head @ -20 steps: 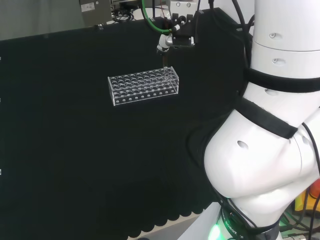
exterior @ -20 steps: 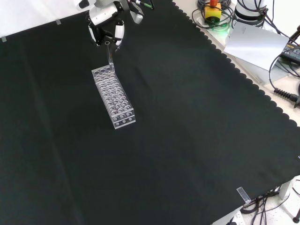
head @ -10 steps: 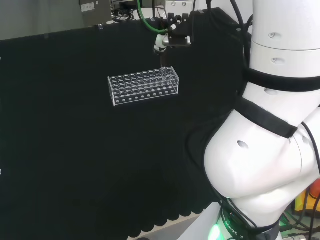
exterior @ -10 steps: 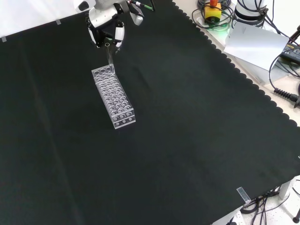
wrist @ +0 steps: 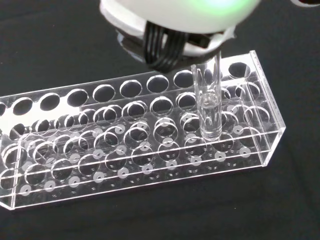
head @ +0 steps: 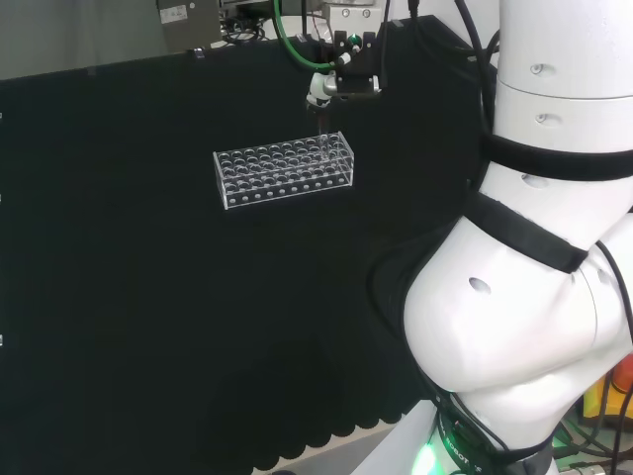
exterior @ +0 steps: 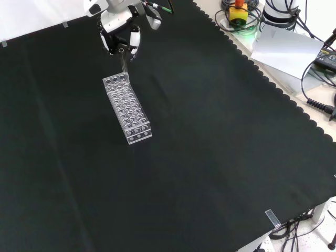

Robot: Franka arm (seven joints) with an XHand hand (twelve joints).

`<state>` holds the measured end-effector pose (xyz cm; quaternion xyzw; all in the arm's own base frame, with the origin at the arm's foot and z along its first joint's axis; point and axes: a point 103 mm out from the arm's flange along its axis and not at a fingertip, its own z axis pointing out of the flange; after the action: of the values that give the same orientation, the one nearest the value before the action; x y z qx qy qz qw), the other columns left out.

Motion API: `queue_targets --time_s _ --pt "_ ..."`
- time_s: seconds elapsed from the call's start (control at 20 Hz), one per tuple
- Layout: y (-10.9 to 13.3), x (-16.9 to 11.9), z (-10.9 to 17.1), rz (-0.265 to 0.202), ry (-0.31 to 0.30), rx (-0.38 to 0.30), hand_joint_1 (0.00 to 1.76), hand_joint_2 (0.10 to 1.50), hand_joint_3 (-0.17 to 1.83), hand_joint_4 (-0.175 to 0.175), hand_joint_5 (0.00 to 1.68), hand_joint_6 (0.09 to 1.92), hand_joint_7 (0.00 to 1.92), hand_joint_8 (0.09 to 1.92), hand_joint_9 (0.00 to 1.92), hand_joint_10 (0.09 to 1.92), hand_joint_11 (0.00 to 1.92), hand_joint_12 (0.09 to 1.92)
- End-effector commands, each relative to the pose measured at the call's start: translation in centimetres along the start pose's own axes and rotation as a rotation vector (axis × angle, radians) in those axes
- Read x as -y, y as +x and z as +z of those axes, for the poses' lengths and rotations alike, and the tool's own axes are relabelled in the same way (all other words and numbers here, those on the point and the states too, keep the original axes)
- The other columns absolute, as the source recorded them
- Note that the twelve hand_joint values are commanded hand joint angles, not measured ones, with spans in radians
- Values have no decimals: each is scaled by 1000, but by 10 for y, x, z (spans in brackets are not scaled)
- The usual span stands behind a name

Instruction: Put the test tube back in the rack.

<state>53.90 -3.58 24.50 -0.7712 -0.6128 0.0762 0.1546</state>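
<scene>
Hand (exterior: pixel 119 32) sits above the far end of the rack (exterior: pixel 127 108) in the front view, at the top of the black-clothed table (exterior: pixel 220 157). Fingers (exterior: pixel 134 38) are curled in a pinch on the upper end of the test tube (exterior: pixel 124 62), which hangs roughly upright with its rounded bottom over the last few holes at that end. In the head view the tube (head: pixel 321 127) comes down to the rack's (head: pixel 285 174) right end, just below the hand (head: pixel 341 77). From the wrist view, the tube (wrist: pixel 207 100) appears clear and empty, its tip overlapping the top plate of the rack (wrist: pixel 140 145) near the end wall; cannot tell whether the tip is already inside a hole or only hovering over one. Rack holds no other tubes that I can make out. Judgement: step in hand is the lowering into a hole. To do it well, keep the tube vertical, centre the tip on one opening before descending, go down slowly so the glass does not catch the plate edge or shove the light rack, and let go only once the bottom is seated.
</scene>
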Motion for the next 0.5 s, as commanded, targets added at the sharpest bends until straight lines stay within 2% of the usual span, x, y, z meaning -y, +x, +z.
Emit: queue_targets --time_s 0.05,0.5 --pt "-1 -2 -2 3 -10 -1 1331 694 548 -175 1432 87 1389 689 1594 628 1289 861" --pt "-1 -9 -11 5 -11 4 1331 694 548 -175 1432 87 1388 690 1594 629 1289 861"
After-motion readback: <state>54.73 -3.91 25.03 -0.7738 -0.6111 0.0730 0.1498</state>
